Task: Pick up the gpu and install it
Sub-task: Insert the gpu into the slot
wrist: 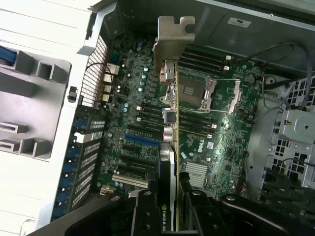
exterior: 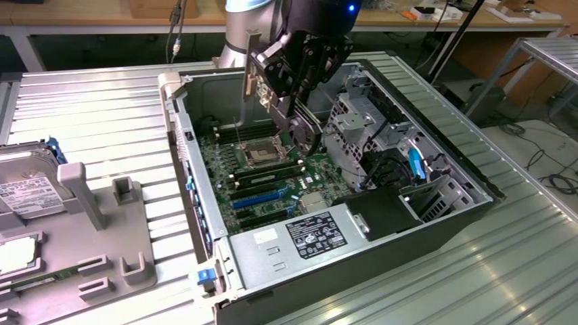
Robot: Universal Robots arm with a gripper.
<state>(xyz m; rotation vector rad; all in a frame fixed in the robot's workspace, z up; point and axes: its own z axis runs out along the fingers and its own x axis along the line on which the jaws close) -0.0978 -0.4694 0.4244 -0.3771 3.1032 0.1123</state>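
1. You have the gpu (exterior: 298,125) (wrist: 173,147) in the gripper (exterior: 284,95) (wrist: 170,196), held over the motherboard (exterior: 271,183) (wrist: 221,123) inside the open computer case (exterior: 451,223) (wrist: 275,14), right above the CPU socket (exterior: 256,154) (wrist: 194,93).
2. In the wrist view you see the card edge-on as a thin blade. Its long axis runs straight away from the gripper, passing just beside the CPU socket.
3. Its silver bracket (wrist: 172,39) is the end farthest from the gripper, reaching beyond the CPU socket towards the case wall. The end with the dark cover sits between the fingers (wrist: 142,211).
4. The jaws are clenched on the card, one finger on each flat face.
5. The card's lower edge hangs clear of the board.
6. The arm (exterior: 243,27) comes down into the case from above the CPU socket, with the wrist pointing almost straight down and the gripper low inside the case opening.
7. The blue slot (exterior: 257,198) (wrist: 140,140) lies near the CPU socket, on the side away from the arm's base, with nothing in it.
8. A hard drive (exterior: 27,186) and a grey fixture tray (exterior: 108,223) sit outside the case, well apart from the CPU socket on the exterior view's left.
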